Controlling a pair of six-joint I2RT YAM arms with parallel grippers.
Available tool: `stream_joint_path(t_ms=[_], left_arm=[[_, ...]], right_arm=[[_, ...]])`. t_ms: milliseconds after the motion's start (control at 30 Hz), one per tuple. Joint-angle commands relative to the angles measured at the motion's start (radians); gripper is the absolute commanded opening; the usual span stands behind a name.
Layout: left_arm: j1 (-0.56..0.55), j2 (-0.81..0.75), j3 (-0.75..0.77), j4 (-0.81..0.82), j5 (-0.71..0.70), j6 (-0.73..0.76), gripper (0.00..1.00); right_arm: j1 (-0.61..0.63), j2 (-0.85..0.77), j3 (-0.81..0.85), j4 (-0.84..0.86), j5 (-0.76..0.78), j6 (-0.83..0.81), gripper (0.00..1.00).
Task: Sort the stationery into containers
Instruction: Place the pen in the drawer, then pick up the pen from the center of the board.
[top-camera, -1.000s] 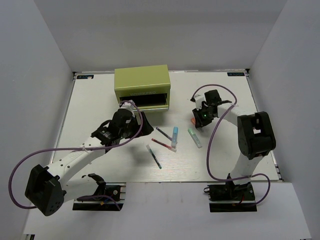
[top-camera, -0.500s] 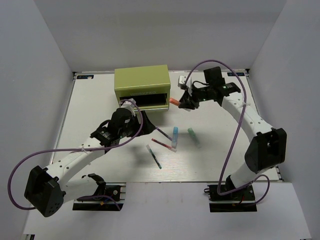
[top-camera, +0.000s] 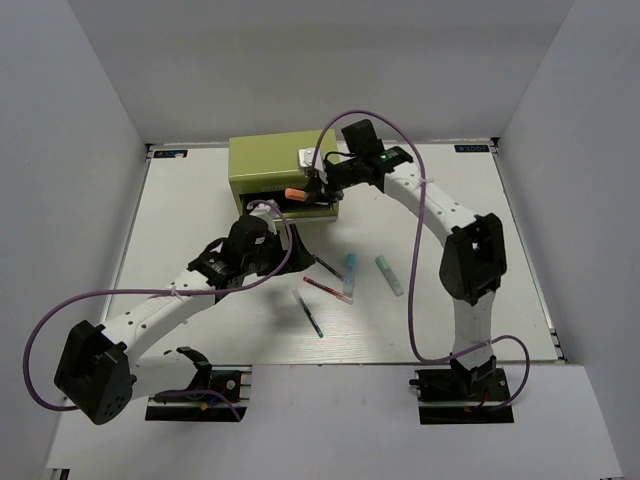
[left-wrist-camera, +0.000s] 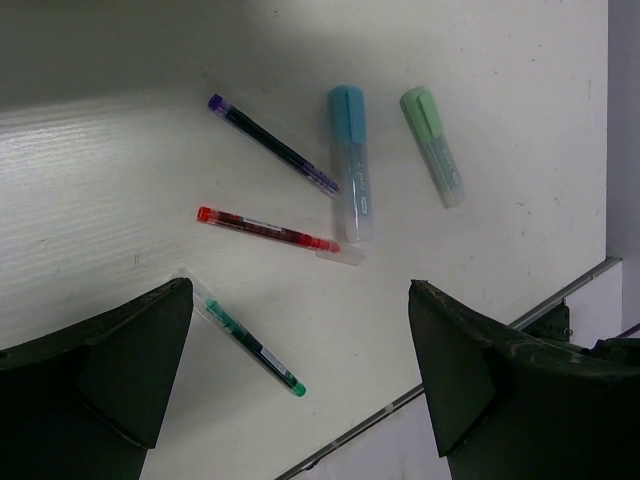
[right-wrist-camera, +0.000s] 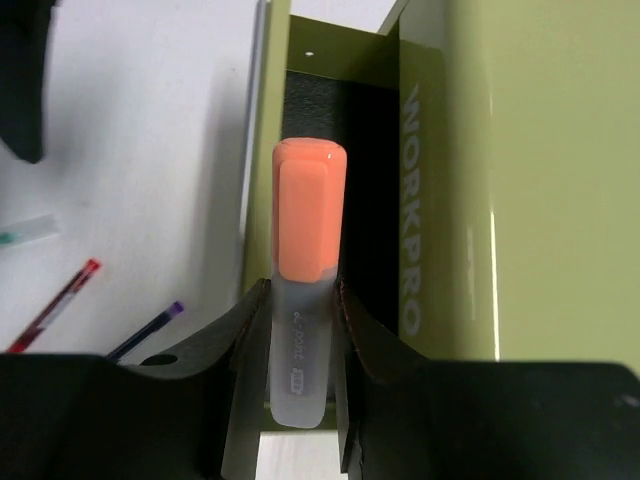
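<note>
My right gripper (right-wrist-camera: 303, 300) is shut on the orange highlighter (right-wrist-camera: 308, 230), holding it by its white body above the open dark drawer (right-wrist-camera: 368, 180) of the olive-green chest (top-camera: 280, 160). From the top view, the orange highlighter (top-camera: 296, 194) hangs at the drawer's front. My left gripper (left-wrist-camera: 300, 290) stands open above the table with nothing in it. Below it lie a dark pen (left-wrist-camera: 272, 158), a red pen (left-wrist-camera: 268, 231), a white-green pen (left-wrist-camera: 248, 340), a light blue highlighter (left-wrist-camera: 349, 160) and a green highlighter (left-wrist-camera: 431, 144).
The chest (right-wrist-camera: 470, 220) stands at the table's back middle, with pale lettering on its front. The left arm (top-camera: 170, 300) stretches across the near left. A white wall closes the table on three sides, and its near edge (left-wrist-camera: 440, 375) runs close to the pens.
My right arm has carried the orange highlighter from the right part of the table leftwards to the chest's open drawer. The left arm has hardly moved.
</note>
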Motion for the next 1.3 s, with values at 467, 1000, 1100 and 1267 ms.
stream_joint_path(t_ms=[467, 1000, 1100, 1267], left_arm=[[-0.013, 0.018, 0.069, 0.017, 0.036, 0.048, 0.99], [-0.139, 0.383, 0.353, 0.02, 0.08, 0.17, 0.54], [-0.186, 0.455, 0.411, -0.015, 0.03, 0.179, 0.58], [-0.231, 0.562, 0.523, -0.106, -0.048, 0.179, 0.71]], right_arm=[[0.016, 0.026, 0.076, 0.085, 0.043, 0.037, 0.58], [-0.316, -0.34, -0.316, 0.185, 0.568, 0.704, 0.21], [-0.387, -0.338, -0.392, 0.115, 0.516, 0.732, 0.32], [-0.445, -0.446, -0.607, 0.164, 0.465, 0.732, 0.53]])
